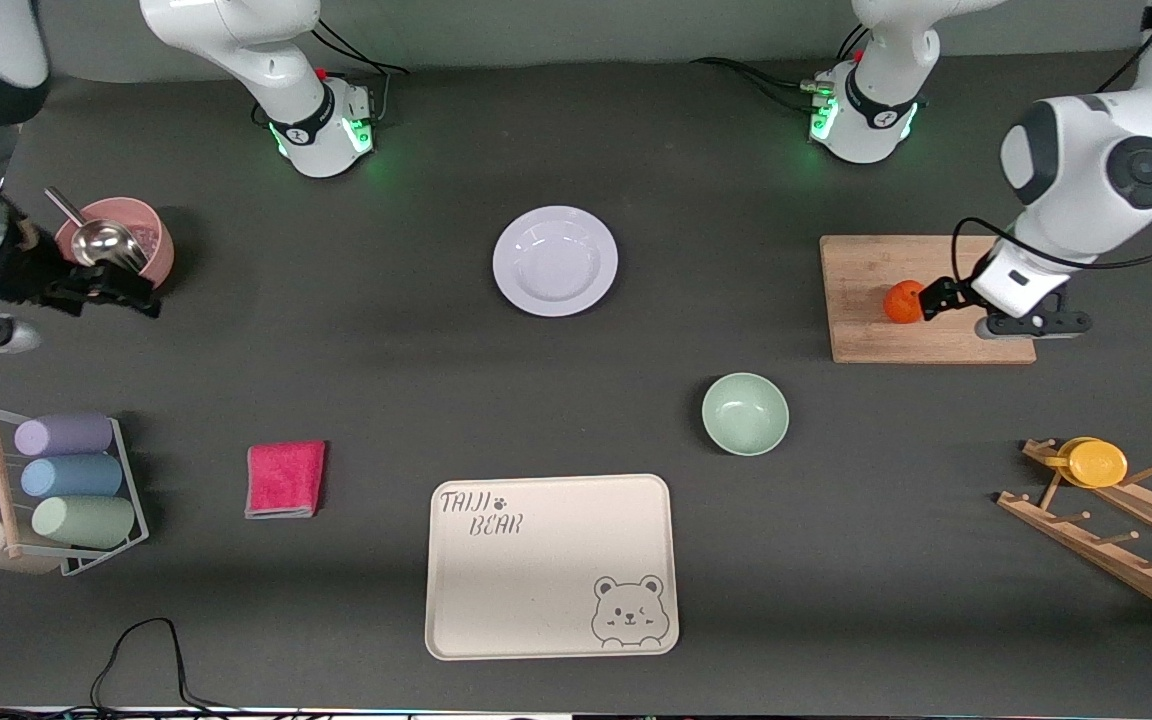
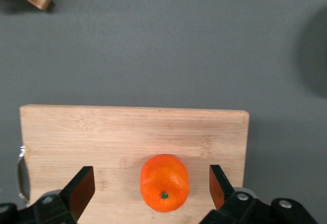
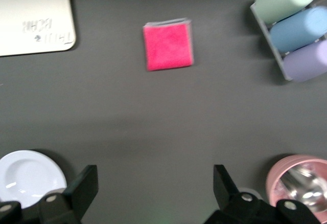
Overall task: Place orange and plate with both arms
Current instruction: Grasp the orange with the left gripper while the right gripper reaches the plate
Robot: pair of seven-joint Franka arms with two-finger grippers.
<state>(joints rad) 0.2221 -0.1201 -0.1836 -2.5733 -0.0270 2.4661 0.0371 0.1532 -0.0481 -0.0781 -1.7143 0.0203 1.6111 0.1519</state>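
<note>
From my station, I read the front view from its nine o'clock edge across to three. At nine o'clock the right gripper (image 1: 121, 290) hung beside the pink bowl (image 1: 126, 240) that held a metal scoop (image 1: 101, 240). Its own wrist view showed the fingers (image 3: 82, 191) spread wide with nothing but bare table (image 1: 336, 350) between them. At about eight o'clock sat a rack of pastel cups (image 1: 66, 480), and just inward of it a folded pink cloth (image 1: 284, 478).

Near the centre, slightly toward twelve o'clock, I saw the plate (image 1: 555, 260) lying flat and empty on the table, well apart from both grippers. At six o'clock lay the cream bear-printed tray (image 1: 551, 565), also empty. The green bowl (image 1: 745, 413) stood at about four o'clock from the plate.

Toward three o'clock, the orange (image 1: 903, 302) rested on the wooden cutting board (image 1: 876, 270). The left gripper (image 1: 936, 300) was well above that board, and its wrist view showed the fingers (image 2: 79, 191) wide open on either side of the orange (image 2: 164, 182), not touching it. At four o'clock a wooden peg rack (image 1: 1126, 530) carried a yellow mug (image 1: 1096, 463).
</note>
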